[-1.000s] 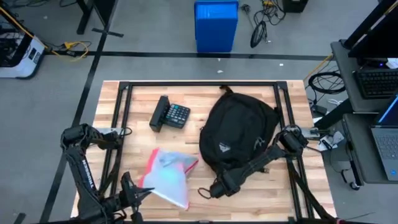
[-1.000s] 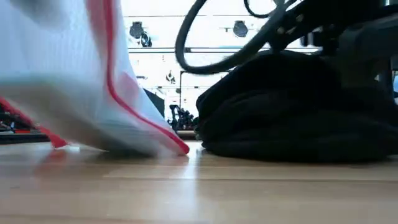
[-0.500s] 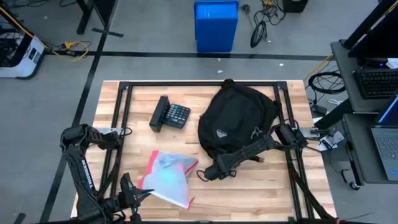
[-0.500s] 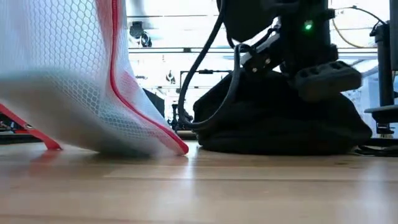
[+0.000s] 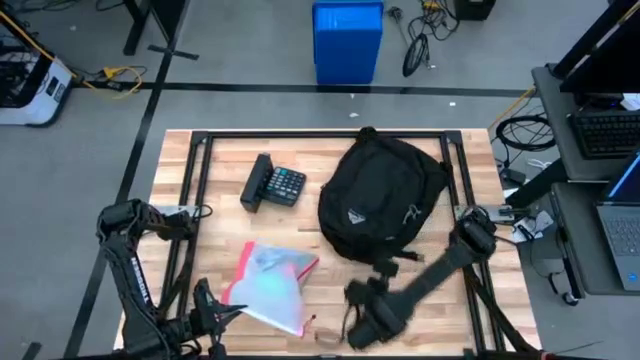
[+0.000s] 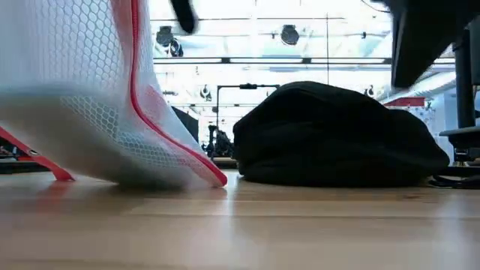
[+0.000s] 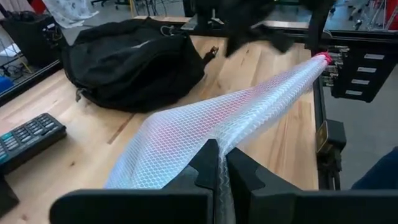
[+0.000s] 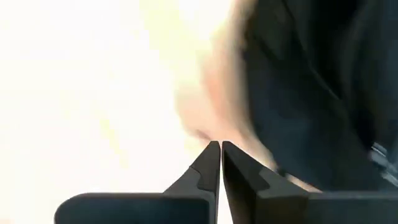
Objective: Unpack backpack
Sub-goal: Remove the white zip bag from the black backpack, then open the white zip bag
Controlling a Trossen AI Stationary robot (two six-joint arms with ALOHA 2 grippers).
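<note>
From above, the large black fabric backpack with its small white triangular logo patch lies right of centre on the wooden tabletop. Three things already lie outside it: a black calculator and a black case-like object beside it in the upper left part of the tabletop, and a white mesh pouch with red edging at lower centre-left. So I'd judge the unpacking well under way, though whether anything is left inside I cannot see; no opening shows from here. The left claw sits at the lower left, at the pouch's edge. The right claw is at the lower centre, below the backpack and apart from it.

From tabletop height, the pouch fills the left of the frame, one corner resting on the wood, and the backpack is a closed dark mound at centre right, slumped rather than bulging.

In the left wrist picture, the left claw is clamped on the mesh pouch, which stretches away toward the upper right; the backpack lies in the upper left, the calculator at the left edge. Nothing shows inside the pouch.

In the right wrist picture, the right claw has its fingers together, holding nothing, with dark backpack fabric filling the right side.
</note>
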